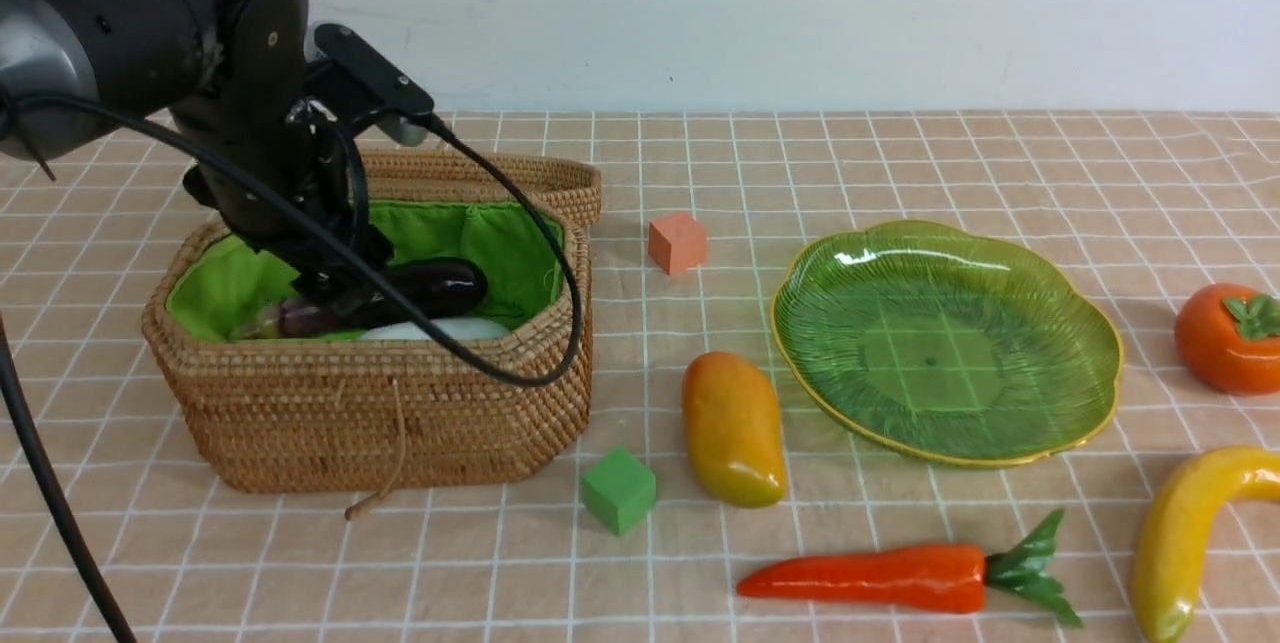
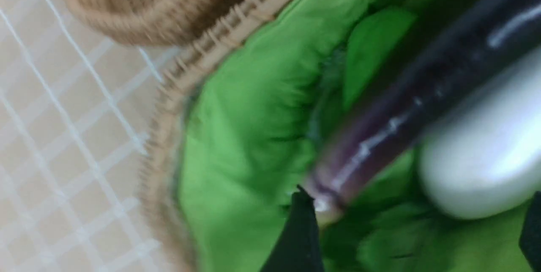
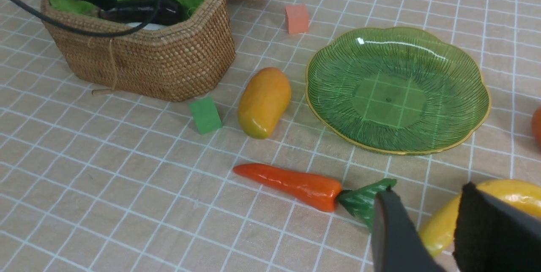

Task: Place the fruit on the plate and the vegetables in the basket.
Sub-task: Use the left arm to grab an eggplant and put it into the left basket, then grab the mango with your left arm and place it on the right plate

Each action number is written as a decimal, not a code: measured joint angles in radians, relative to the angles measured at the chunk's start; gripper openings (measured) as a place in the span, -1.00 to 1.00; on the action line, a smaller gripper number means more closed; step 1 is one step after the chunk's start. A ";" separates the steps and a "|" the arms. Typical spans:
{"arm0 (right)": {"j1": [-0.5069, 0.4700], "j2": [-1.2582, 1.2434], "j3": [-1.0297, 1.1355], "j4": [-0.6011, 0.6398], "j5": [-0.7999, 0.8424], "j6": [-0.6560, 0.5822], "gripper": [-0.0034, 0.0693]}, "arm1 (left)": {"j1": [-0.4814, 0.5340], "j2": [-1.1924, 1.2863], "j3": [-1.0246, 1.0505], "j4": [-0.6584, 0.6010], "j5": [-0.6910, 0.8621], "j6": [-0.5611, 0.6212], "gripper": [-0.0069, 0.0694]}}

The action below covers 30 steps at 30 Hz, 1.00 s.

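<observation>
My left gripper (image 1: pixel 325 295) reaches down into the wicker basket (image 1: pixel 380 423), its jaws wide apart and open (image 2: pixel 416 225). The dark purple eggplant (image 1: pixel 435 285) lies loose on the green lining, its stem end by one fingertip (image 2: pixel 301 221). The white radish (image 2: pixel 477 166) rests beside it. The green plate (image 1: pixel 945 343) holds nothing. On the cloth lie the mango (image 1: pixel 733 428), carrot (image 1: pixel 870 578), banana (image 1: pixel 1190 533) and persimmon (image 1: pixel 1228 338). My right gripper (image 3: pixel 427 191) hangs open above the banana (image 3: pixel 444 221) and the carrot's leaves (image 3: pixel 359 200), holding nothing.
A salmon cube (image 1: pixel 677 242) sits left of the plate and a green cube (image 1: pixel 618 489) in front of the basket. The basket's lid (image 1: pixel 540 178) lies folded back behind it. A black cable (image 1: pixel 520 363) from the left arm loops over the basket's front rim.
</observation>
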 joint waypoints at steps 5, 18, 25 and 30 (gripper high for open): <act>0.000 0.004 0.000 0.001 0.000 0.000 -0.27 | -0.048 -0.030 0.000 -0.113 0.029 -0.154 0.44; 0.000 0.051 0.000 0.004 0.007 0.000 -0.27 | -0.511 0.071 -0.082 -0.218 0.020 -0.382 -0.46; 0.000 0.051 0.000 0.021 0.034 0.000 -0.27 | -0.517 0.270 -0.212 -0.142 -0.035 -0.533 0.50; 0.000 0.051 0.000 0.026 0.055 0.000 -0.27 | -0.517 0.347 -0.233 -0.004 -0.092 -0.649 0.90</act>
